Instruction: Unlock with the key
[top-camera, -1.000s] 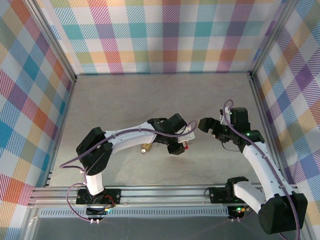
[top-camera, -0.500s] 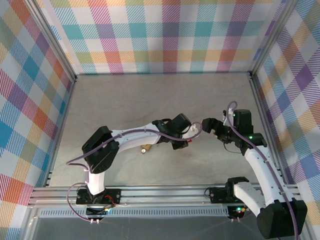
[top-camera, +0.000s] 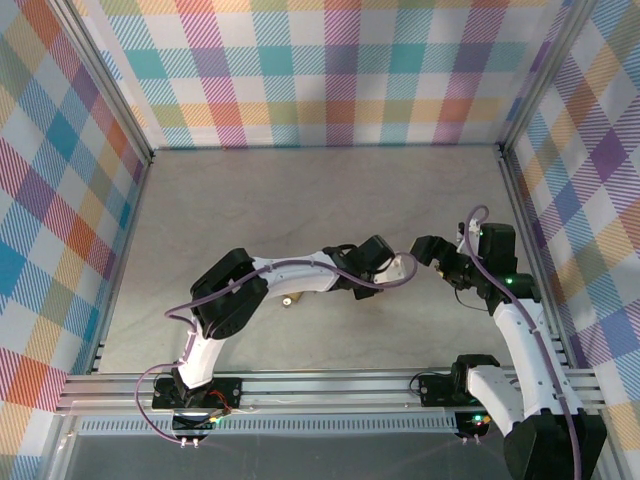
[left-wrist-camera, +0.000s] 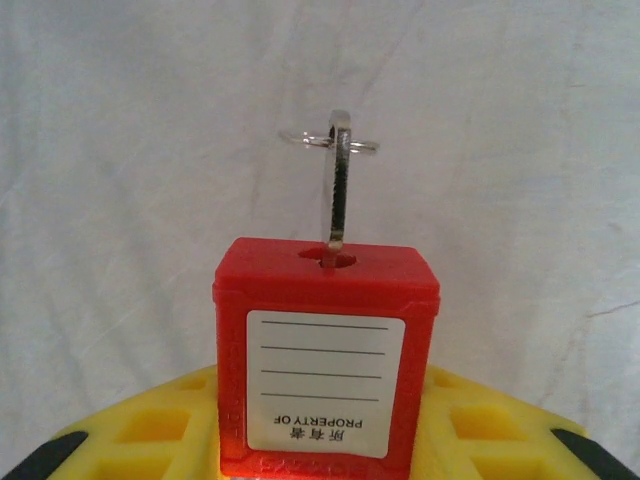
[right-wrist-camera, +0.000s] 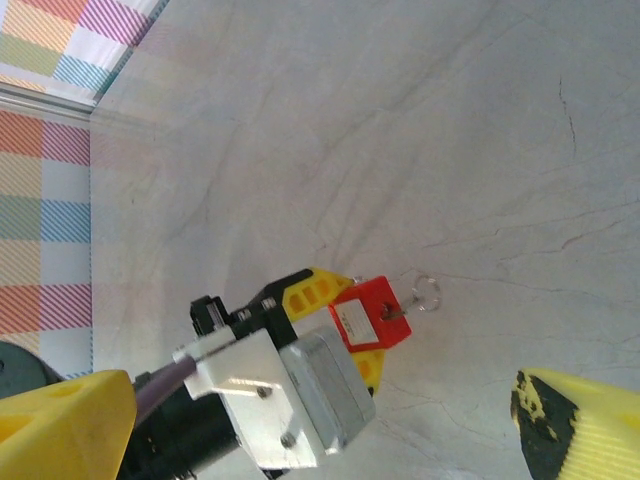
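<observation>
Two arms rise from bases on the alu rail (top-camera: 330, 385) at the near edge of the desk (top-camera: 300, 200). Just past it, beside the left forearm, a small brass-coloured item (top-camera: 288, 299) lies on the desk; too small to tell what it is.

Further in, approx. mid-desk & right of centre, the left tool (left-wrist-camera: 320, 432) pinches the red padlock (left-wrist-camera: 325, 340) btwn its yellow pads (left-wrist-camera: 150, 430), one on each side of the body. The padlock's white label, "PROPERTY OF", reads upside down in the left wrist cam. The key (left-wrist-camera: 338, 185) sits in the keyhole on the padlock face turned away from that wrist. It sticks straight out, w/ a thin wire ring (left-wrist-camera: 328, 140) thru its head.

The right tool (top-camera: 428, 250) is near the key end, facing the left tool. Its fingers (right-wrist-camera: 575, 425) are spread wide w/ nothing btwn them, not touching key or padlock.

Beyond both, bare grey desk runs to the plaid back wall (top-camera: 330, 70); same plaid on the side walls.
</observation>
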